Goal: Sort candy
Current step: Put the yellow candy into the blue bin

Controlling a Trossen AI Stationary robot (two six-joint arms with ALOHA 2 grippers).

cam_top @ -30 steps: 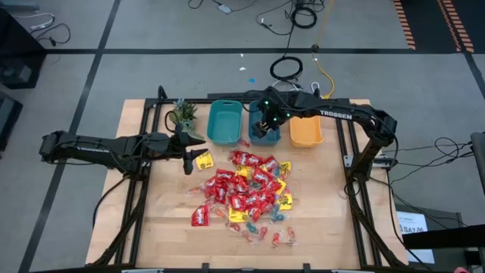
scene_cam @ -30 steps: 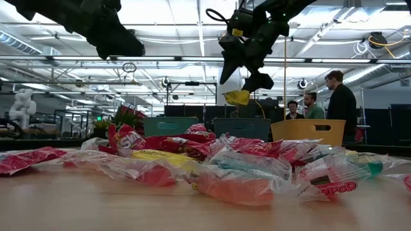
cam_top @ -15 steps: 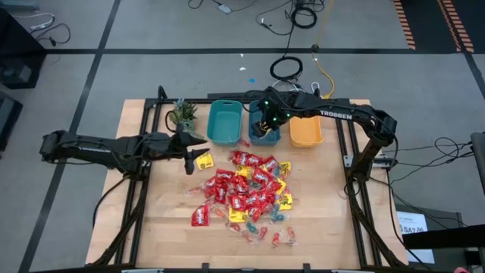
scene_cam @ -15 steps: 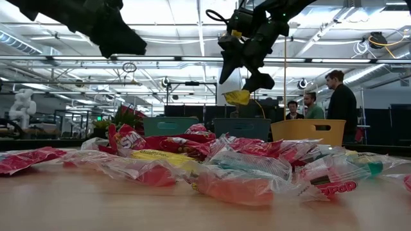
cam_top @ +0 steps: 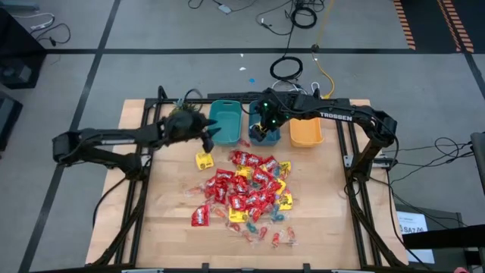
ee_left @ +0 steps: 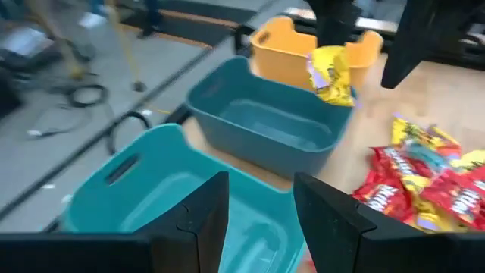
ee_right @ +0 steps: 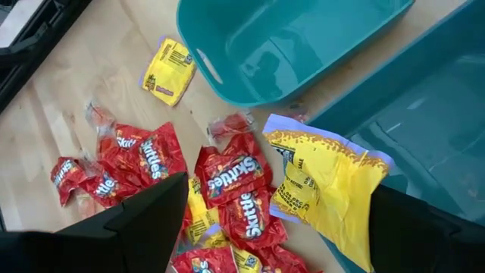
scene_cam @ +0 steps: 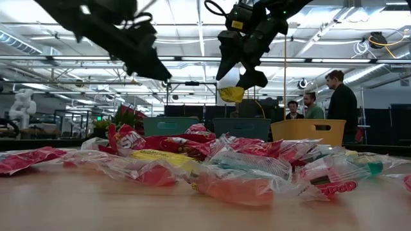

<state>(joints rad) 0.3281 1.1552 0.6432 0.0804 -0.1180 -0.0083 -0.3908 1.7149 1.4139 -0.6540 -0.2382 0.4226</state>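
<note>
Fingers of the right gripper (ee_right: 265, 227) stand wide, a yellow packet (ee_right: 326, 193) apparently dangling between them above the blue bin (cam_top: 265, 129) at the tabletop's far edge. Left gripper (ee_left: 261, 220), fingers parted and empty, hovers over the teal bin (cam_top: 225, 121); candy (cam_top: 246, 189) lies mid-table.

Two matte black jointed arms; the right arm (cam_top: 345, 115) bears white "TROSSEN" lettering and a green light glows near its wrist; blocky dark fingers (ee_left: 201, 220).
</note>
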